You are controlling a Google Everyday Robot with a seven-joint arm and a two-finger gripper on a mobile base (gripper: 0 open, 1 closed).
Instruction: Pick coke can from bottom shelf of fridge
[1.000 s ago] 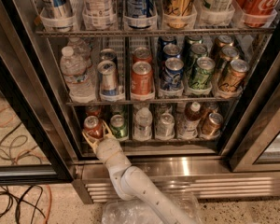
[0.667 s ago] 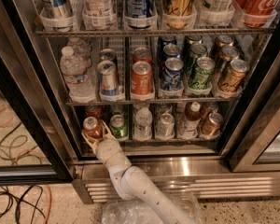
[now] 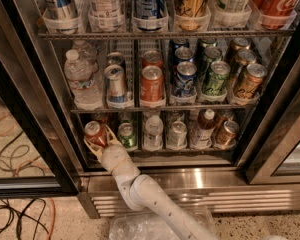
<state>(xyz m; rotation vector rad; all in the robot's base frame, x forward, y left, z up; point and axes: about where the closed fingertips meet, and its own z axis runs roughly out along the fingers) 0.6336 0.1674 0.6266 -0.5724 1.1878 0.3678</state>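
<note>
The coke can [image 3: 93, 129], small and red with a silver top, is at the far left of the bottom shelf [image 3: 190, 150] of the fridge [image 3: 205, 178]. My gripper [image 3: 100, 138] reaches in from below on a white arm. Its cream fingers [image 3: 112, 133] sit on both sides of the can, against it, with the wrist just under it. The can is tipped to the left, lifted slightly in the gripper. Its lower part is hidden behind the gripper.
A green can [image 3: 126, 135], a small bottle [image 3: 153, 132], a silver can [image 3: 177, 133], a dark bottle [image 3: 204, 128] and a bronze can [image 3: 226, 133] share the bottom shelf. The rack above [image 3: 155, 105] holds a water bottle [image 3: 81, 80] and several cans. Cables [image 3: 15, 149] lie on the floor at left. The open door frame [image 3: 30, 134] stands at left.
</note>
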